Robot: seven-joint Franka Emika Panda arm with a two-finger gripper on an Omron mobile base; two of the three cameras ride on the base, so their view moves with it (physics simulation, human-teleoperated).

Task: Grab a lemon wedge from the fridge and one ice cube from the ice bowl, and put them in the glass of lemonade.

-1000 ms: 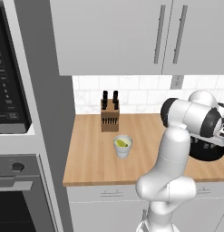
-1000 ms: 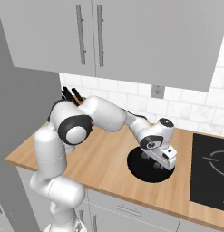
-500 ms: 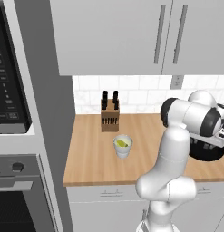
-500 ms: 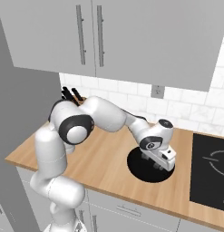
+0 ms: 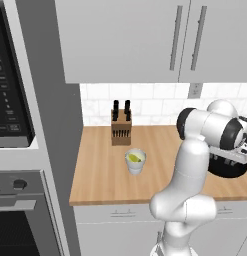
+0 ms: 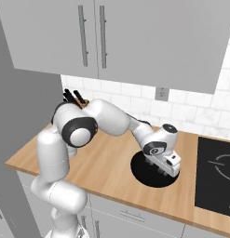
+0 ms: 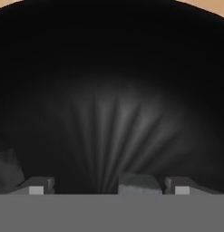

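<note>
**Reaching into the black bowl**

Reaching down over the right part of the wooden desk [image 6: 102,162], I have my hand [image 6: 164,168] lowered into the black bowl [image 6: 142,171], which sits near the dark cooktop [image 6: 214,174]. My fingers stand wide apart and hold nothing that I can see. Looking along the hand, I see the bowl's dark ribbed inside [image 7: 113,113], and between my two fingertips [image 7: 38,186] a small grey block [image 7: 138,183] lies at the bottom; a second grey piece [image 7: 8,171] sits off by the left fingertip. I cannot tell whether either fingertip touches them.

The glass of lemonade [image 5: 135,161] stands upright on the desk well to the left of the bowl, just in front of the wooden knife block [image 5: 121,129]. A small yellow-green lemon wedge [image 5: 134,158] shows inside it at the top of the liquid. The glass and the bowl are well apart, with my white arm [image 5: 192,165] between them in the left base view. White cupboards [image 6: 111,37] hang above.
</note>
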